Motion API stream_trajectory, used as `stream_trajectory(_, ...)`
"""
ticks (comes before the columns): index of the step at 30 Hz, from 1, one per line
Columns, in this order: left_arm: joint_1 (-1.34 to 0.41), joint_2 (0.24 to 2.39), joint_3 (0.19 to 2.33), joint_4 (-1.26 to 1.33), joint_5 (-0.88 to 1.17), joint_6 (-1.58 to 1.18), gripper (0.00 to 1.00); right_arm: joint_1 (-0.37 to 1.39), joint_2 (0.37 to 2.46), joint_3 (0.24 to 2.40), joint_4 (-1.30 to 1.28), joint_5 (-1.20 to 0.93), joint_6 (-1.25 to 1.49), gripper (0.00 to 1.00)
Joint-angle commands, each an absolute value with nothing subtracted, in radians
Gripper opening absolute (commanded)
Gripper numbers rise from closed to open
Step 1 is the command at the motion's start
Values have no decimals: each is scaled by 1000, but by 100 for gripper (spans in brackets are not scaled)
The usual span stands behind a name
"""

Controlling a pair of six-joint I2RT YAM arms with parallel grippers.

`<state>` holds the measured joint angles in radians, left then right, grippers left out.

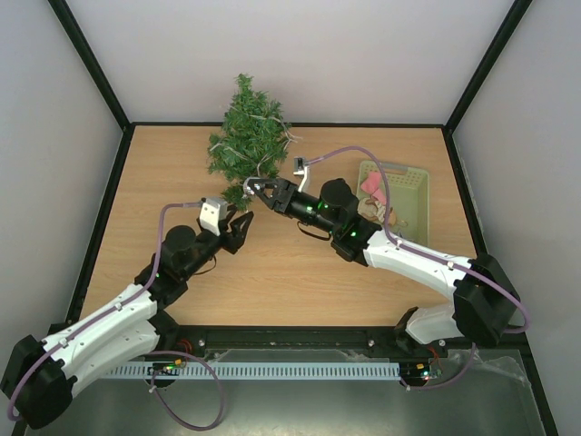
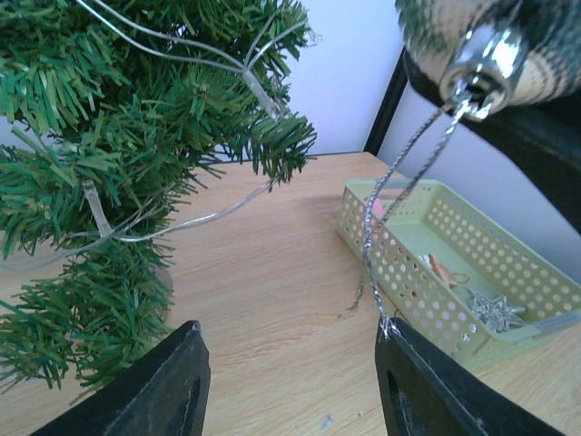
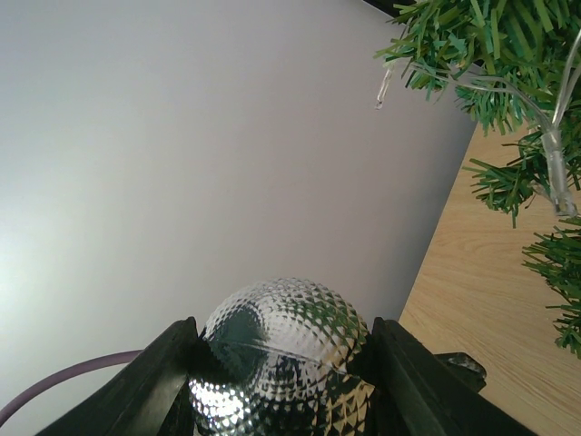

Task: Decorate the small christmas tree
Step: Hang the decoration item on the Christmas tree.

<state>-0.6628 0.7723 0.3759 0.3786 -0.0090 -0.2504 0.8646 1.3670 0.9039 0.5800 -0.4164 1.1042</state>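
Presently, the small christmas tree [image 1: 247,136], a bushy dark-green fir, is seen upright at the back of the wooden worktop [image 1: 272,272]. A faceted silver ball ornament [image 3: 281,350] is clenched in the right tool [image 1: 255,189] beside it; the left tool [image 1: 238,227] is seen released.

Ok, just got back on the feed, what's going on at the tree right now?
The right gripper is clamped on a silver bauble, held close beside the small christmas tree, which already carries a clear light string. The bauble's hanging loop dangles down to one finger of the left gripper, which is open just below and has not pinched it. More ornaments lie in the green basket on the right side. The bauble is not on a branch yet.
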Motion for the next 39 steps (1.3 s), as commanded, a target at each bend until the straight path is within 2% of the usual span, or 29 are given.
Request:
stream_trajectory(1, -665, 769, 407, 454, -15, -232, 51, 871, 1367, 896, 632, -411, 1110, 41)
stream_trajectory(9, -665, 772, 419, 448, -22, -226, 42, 874, 1365, 895, 630, -409, 1106, 41)
stream_trajectory(13, -665, 762, 413, 447, -12, -222, 18, 874, 1363, 891, 623, -398, 1095, 41)
stream_trajectory(17, -664, 744, 413, 400, -25, -240, 3, 874, 1359, 883, 608, -353, 1071, 41)
stream_trajectory(22, -631, 726, 412, 304, -61, -293, 2, 874, 1374, 862, 618, -274, 1059, 40)
stream_trajectory(29, -514, 717, 402, 232, 21, -386, 2, 872, 1484, 872, 696, -281, 1096, 40)
stream_trajectory(39, -485, 754, 357, 276, 57, -389, 2, 873, 1606, 909, 728, -264, 1077, 40)
